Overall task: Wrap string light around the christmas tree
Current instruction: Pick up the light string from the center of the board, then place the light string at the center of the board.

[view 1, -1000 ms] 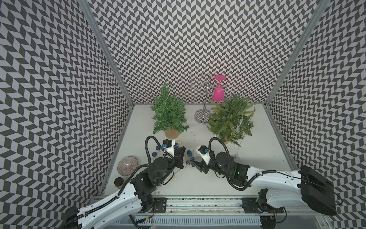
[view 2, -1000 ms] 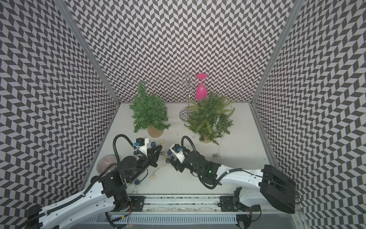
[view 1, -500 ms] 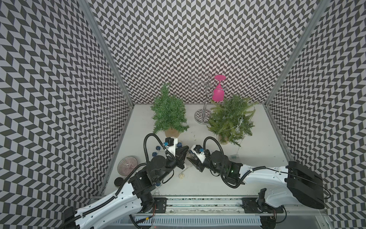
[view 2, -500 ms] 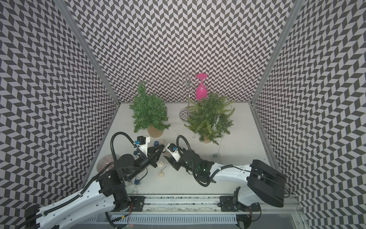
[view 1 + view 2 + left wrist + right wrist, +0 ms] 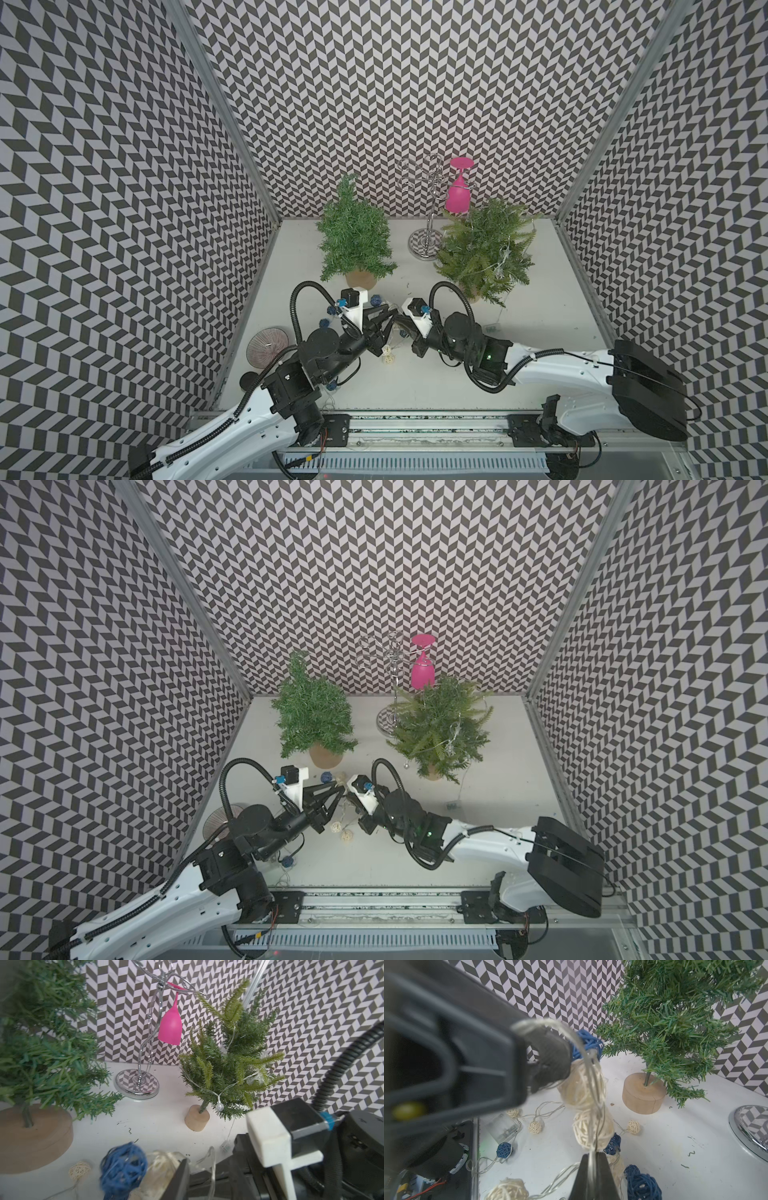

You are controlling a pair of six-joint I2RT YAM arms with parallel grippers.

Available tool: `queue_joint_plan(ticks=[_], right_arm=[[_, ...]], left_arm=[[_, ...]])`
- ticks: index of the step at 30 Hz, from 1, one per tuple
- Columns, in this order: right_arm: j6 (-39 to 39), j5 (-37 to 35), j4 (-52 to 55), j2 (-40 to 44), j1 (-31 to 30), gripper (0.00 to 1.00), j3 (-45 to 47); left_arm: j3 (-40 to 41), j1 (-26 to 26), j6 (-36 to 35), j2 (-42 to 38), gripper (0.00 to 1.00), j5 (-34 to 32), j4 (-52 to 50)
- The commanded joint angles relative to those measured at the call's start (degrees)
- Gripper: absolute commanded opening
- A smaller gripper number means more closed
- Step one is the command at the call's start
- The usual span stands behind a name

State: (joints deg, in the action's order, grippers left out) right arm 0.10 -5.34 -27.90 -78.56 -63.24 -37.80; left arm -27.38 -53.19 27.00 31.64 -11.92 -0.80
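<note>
The string light is a clear wire with blue and cream rattan balls (image 5: 583, 1088); its loose end lies on the table (image 5: 388, 359) with a clear battery box (image 5: 502, 1128). My right gripper (image 5: 593, 1159) is shut on the wire, and two cream balls hang just beyond its tips. My left gripper (image 5: 390, 318) meets it tip to tip, with its jaws a little apart. The wire loops over one left finger (image 5: 550, 1057), and a blue ball (image 5: 122, 1169) and a cream ball sit beside that finger (image 5: 180, 1176). Just behind stands a dark green christmas tree (image 5: 355, 237) on a wide wooden base (image 5: 643, 1095), with no lights on it.
A lighter green tree (image 5: 484, 249) with its own clear bead lights stands at the back right. Between the trees rises a chrome glass rack (image 5: 424, 243) holding a pink glass (image 5: 457, 195). A round ribbed dish (image 5: 268, 353) and a black cap (image 5: 248, 380) lie along the left wall.
The right arm has swung left to meet the left gripper and has closed on the wire. The left gripper, shut before, has parted its jaws.
</note>
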Motion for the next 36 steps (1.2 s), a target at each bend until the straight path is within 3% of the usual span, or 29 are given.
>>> queue_joint_plan(ticks=[1,3,7,10,11,12,14,16,21,28,31,33,36], right_arm=[[2.91,-0.96,1.90,2.06,-0.21,0.03,2.83],[3.30,-1.78,1.95,2.53,-0.26,0.01,4.11],[4.59,-5.31,5.97,3.05,-0.24,0.00,3.35],[5.27,-4.98,6.66,2.95,-0.23,0.00,4.05],[5.60,-5.02,6.10,2.75,-0.23,0.00,4.53],[5.46,-4.56,6.02,2.48,-0.27,0.00,4.68],[5.03,-4.08,6.74,1.81,-0.23,0.01,4.60],[4.91,-3.35,6.66,1.63,-0.23,0.02,5.22],[4.77,-1.21,3.24,-0.42,-0.23,0.02,6.73],[1.81,1.61,0.64,-3.35,-0.27,0.03,6.15],[0.56,-0.01,0.29,-3.88,-0.25,0.03,6.58],[0.30,0.13,1.04,-4.28,-0.24,0.03,6.35],[0.42,1.59,0.67,-4.49,-0.27,0.03,6.51]], left_arm=[[0.55,0.37,2.17,-0.63,0.53,-8.48,-3.82],[1.72,0.34,3.42,-1.81,0.67,-11.90,-5.01],[2.67,0.43,6.32,-6.84,0.82,-15.14,-9.57],[2.38,0.45,10.64,-8.39,0.89,-19.40,-16.32],[1.92,0.45,12.93,-7.71,0.97,-21.94,-19.71],[0.71,0.45,16.25,-6.03,0.99,-25.41,-24.43],[-1.71,0.37,22.24,-0.40,1.00,-29.83,-32.88],[-3.80,0.23,27.76,4.33,1.00,-30.18,-38.32],[-3.10,-0.52,30.63,9.21,0.99,-20.73,-34.68],[-1.40,-0.28,34.25,10.36,1.00,-14.01,-29.51],[-5.94,-0.06,43.84,12.91,0.99,-14.87,-42.63],[-6.75,-0.29,54.16,14.71,0.91,-13.15,-54.42],[-6.29,-0.33,61.54,15.09,0.82,-8.04,-61.74]])
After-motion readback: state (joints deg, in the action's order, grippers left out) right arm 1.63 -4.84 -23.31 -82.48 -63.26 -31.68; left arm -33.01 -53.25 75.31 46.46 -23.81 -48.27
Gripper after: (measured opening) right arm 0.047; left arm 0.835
